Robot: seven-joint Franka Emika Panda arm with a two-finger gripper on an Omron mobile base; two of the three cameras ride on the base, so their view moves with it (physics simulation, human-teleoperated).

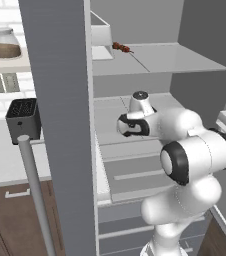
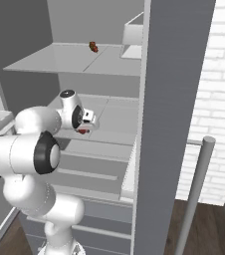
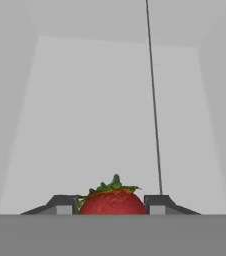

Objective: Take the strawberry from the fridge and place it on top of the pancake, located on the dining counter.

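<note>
strawberry (image 3: 113, 202): bright red, green leafy cap on top in the hand view; sits directly between the two finger tips, low on the middle shelf of the fridge (image 1: 155, 60)
direction from hand: dead ahead, centred in the gap, no sideways offset to correct
long axis: roundish, none worth aligning to
gripper (image 3: 111, 204): reached into the open fridge at middle-shelf height; tips flank the berry on both sides, appear pressed to its flanks
grip state: looks clamped on the strawberry, judged from tips meeting its sides with no visible gap
right base view: small red spot (image 2: 83, 131) under the hand, just above the shelf
upper shelf: longer reddish-brown food item (image 1: 121, 47), well apart, not the target
next move, judged: lift slightly, draw straight back out between the doors
</note>
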